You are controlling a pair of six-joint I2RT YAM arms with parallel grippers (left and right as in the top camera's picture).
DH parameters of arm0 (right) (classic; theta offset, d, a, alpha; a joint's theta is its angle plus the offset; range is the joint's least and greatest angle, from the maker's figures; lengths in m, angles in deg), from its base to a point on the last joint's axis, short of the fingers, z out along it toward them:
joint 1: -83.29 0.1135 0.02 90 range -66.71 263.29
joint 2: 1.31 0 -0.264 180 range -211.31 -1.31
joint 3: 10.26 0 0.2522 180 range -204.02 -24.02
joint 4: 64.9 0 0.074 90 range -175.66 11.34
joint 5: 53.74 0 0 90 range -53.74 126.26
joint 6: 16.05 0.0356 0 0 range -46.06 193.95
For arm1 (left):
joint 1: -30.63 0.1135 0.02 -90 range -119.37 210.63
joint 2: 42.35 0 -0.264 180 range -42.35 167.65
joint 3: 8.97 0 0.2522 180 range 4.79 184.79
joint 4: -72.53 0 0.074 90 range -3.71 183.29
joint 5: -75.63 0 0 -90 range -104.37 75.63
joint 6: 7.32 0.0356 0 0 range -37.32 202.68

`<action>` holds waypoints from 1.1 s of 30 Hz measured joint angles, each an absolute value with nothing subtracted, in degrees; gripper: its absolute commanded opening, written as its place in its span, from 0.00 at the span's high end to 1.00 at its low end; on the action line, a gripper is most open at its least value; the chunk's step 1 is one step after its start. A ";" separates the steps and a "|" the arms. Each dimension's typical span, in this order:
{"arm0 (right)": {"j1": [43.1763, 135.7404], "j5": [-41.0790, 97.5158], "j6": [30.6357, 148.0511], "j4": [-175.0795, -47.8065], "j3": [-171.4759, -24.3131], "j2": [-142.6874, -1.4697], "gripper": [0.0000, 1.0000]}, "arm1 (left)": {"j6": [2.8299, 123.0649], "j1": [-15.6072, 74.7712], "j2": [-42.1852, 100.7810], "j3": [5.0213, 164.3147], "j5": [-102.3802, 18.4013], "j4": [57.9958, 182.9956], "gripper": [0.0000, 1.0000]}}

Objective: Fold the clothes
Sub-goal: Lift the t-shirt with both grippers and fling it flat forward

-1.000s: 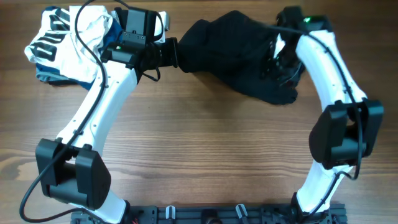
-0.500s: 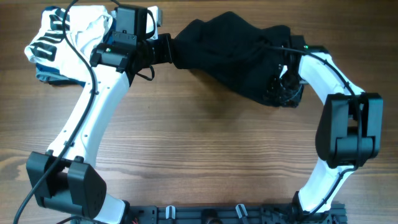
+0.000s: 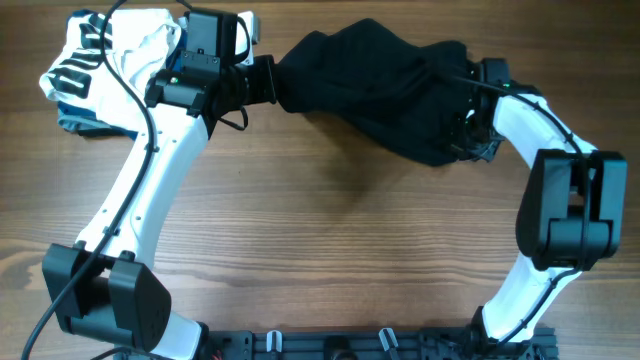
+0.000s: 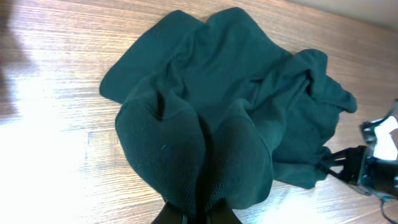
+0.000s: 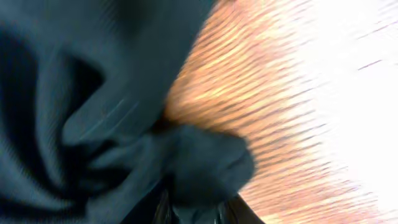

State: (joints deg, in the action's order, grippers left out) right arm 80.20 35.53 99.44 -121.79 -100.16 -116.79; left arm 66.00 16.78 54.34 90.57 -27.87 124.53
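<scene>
A dark teal garment (image 3: 375, 90) lies crumpled across the back middle of the wooden table. My left gripper (image 3: 272, 82) is shut on its left edge; in the left wrist view the cloth (image 4: 217, 124) bunches into the closed jaws (image 4: 198, 218). My right gripper (image 3: 472, 125) is closing on the garment's right end; in the right wrist view, which is blurred, a fold of the cloth (image 5: 93, 112) sits between the fingers (image 5: 196, 214).
A pile of white, blue and black patterned clothes (image 3: 110, 65) lies at the back left corner, behind my left arm. Bare wood table (image 3: 340, 240) lies in front of the garment.
My right gripper has swung outward to the right and down at the garment's right end, coming down to the cloth. My left gripper shifted slightly left early on, then held still.
</scene>
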 measured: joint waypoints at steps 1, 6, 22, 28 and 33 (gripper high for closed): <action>79.44 35.70 99.44 -121.73 -100.16 -116.79 0.78 | 66.00 16.78 54.34 90.57 -27.67 124.70 0.96; 77.25 36.34 99.40 -121.46 -100.16 -116.79 0.62 | 66.00 16.78 54.34 90.57 -27.48 124.88 0.96; 77.23 35.88 99.53 -117.27 -100.11 -116.79 0.60 | 66.00 16.78 54.34 90.57 -27.45 124.88 0.96; 77.64 34.85 99.99 -115.34 -100.11 -116.79 0.96 | 66.00 16.78 54.34 90.57 -27.45 124.88 0.96; 78.56 33.91 100.12 -114.67 -100.11 -116.79 0.96 | 66.00 16.78 54.34 90.57 -27.43 124.88 0.96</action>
State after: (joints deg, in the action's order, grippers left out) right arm 78.56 33.91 100.12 -114.67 -100.11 -116.79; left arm 66.00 16.78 54.34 90.57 -27.43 124.88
